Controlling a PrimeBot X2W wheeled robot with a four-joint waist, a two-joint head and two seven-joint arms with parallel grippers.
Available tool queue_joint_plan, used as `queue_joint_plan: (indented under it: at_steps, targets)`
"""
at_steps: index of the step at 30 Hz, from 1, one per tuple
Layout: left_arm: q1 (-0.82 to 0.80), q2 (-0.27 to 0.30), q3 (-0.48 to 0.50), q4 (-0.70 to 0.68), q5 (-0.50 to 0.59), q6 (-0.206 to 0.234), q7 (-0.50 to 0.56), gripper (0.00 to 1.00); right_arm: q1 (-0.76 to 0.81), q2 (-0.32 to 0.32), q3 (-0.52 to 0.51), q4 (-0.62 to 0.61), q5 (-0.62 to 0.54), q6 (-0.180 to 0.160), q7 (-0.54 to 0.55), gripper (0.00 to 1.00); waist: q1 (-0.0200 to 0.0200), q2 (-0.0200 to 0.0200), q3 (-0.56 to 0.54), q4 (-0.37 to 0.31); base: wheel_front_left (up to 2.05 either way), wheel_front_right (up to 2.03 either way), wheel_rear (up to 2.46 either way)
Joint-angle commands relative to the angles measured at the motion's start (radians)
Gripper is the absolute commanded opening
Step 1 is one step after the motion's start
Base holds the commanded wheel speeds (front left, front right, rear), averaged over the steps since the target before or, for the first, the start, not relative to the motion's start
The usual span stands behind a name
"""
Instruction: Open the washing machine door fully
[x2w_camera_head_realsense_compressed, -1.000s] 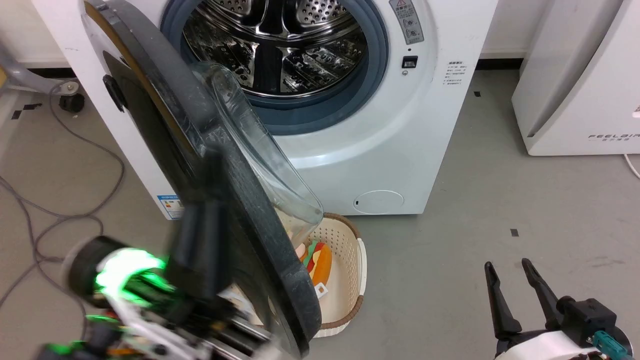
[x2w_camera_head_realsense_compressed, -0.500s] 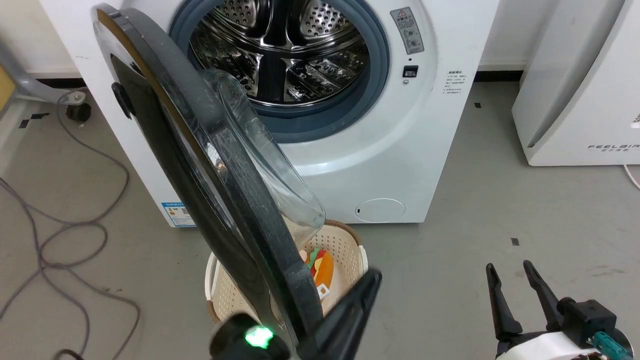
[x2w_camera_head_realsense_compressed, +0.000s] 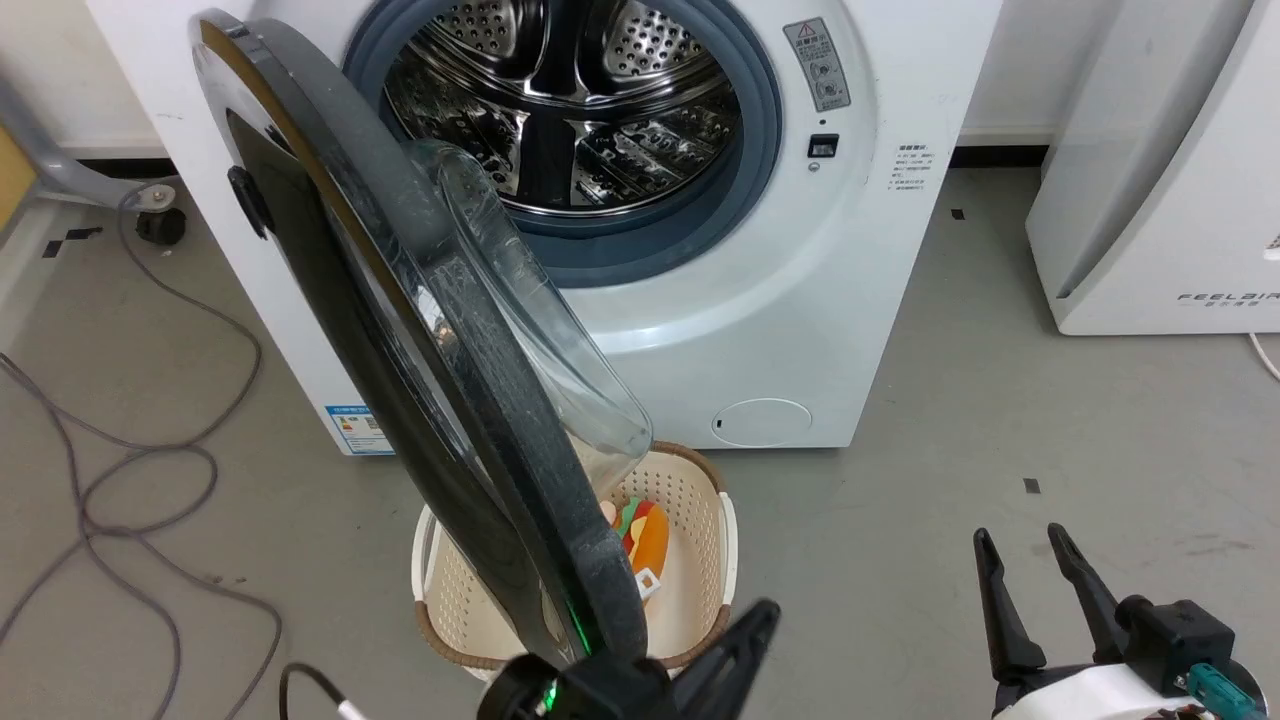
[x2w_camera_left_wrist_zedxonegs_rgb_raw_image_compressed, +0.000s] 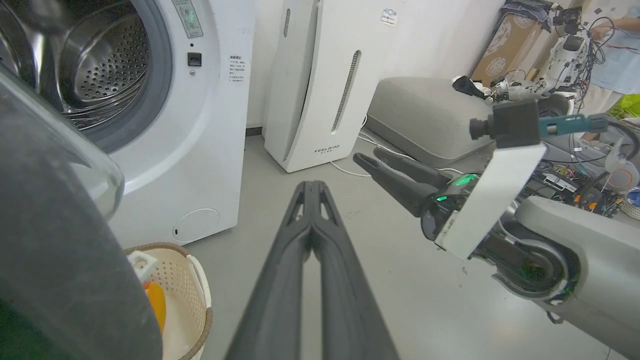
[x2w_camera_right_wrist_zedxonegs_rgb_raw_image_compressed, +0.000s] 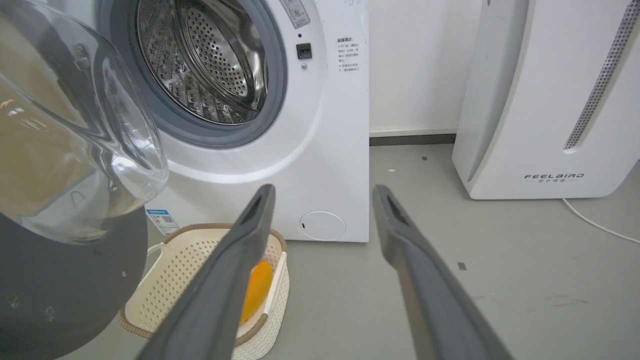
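At the left, the washing machine door (x2w_camera_head_realsense_compressed: 400, 330) is hanging on its hinge. It is standing roughly half open and angling out from the washing machine (x2w_camera_head_realsense_compressed: 820, 320) toward the robot. Its lower free edge is reaching over a cream basket (x2w_camera_head_realsense_compressed: 728, 545) on the floor.

The door is looking rigid and fairly heavy, so it is likely to swing as one stiff piece about the hinge rather than flex. Its black face is glossy and probably slippery. The clear glass bowl (x2w_camera_head_realsense_compressed: 545, 340) bulging from the inner side is smooth, curved and breakable, so it is a poor place to press. The matte dark rim near the free edge, farthest from the hinge, is offering the best leverage for a push or a hook.

Just below that edge, the left gripper (x2w_camera_left_wrist_zedxonegs_rgb_raw_image_compressed: 311, 186) is pointing away with its fingers pressed together and nothing between them. Whether its body is touching the door is hard to tell, since the rim is blurring there. Farther right, the right gripper (x2w_camera_head_realsense_compressed: 1017, 535) is hovering well apart from the door, fingers spread and empty.
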Motion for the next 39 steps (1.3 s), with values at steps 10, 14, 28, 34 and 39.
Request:
queue_joint_plan:
  at_steps: [10, 14, 28, 34, 39]
  targets:
    - [-0.118, -0.033, 0.050, 0.150, 0.011, 0.108, -0.048, 0.00, 0.012, 0.003, -0.004, 0.008, 0.011, 0.001, -0.003, 1.00, 0.0000, -0.0001, 0.008, -0.002, 0.00, 0.00, 0.00]
    - [-0.131, -0.035, 0.045, 0.174, 0.017, 0.123, -0.049, 0.00, 0.010, 0.003, -0.003, 0.014, 0.015, 0.001, -0.005, 1.00, 0.0000, -0.0001, 0.010, 0.004, 0.00, 0.00, 0.00]
    - [-0.085, -0.011, 0.079, 0.147, 0.015, 0.190, -0.040, 0.00, 0.007, 0.003, 0.005, 0.035, 0.022, 0.001, -0.010, 1.00, 0.0000, -0.0001, 0.001, 0.011, 0.00, 0.00, 0.00]
    - [-0.029, 0.006, 0.104, 0.090, 0.009, 0.235, -0.021, 0.00, 0.011, 0.003, 0.006, 0.042, 0.025, 0.001, -0.014, 1.00, 0.0000, -0.0001, -0.001, 0.017, 0.00, 0.00, 0.00]
    - [0.021, 0.011, 0.108, 0.025, 0.006, 0.268, -0.006, 0.00, 0.016, 0.003, 0.001, 0.047, 0.028, 0.001, -0.017, 1.00, 0.0000, -0.0001, -0.002, 0.035, 0.00, 0.00, 0.00]
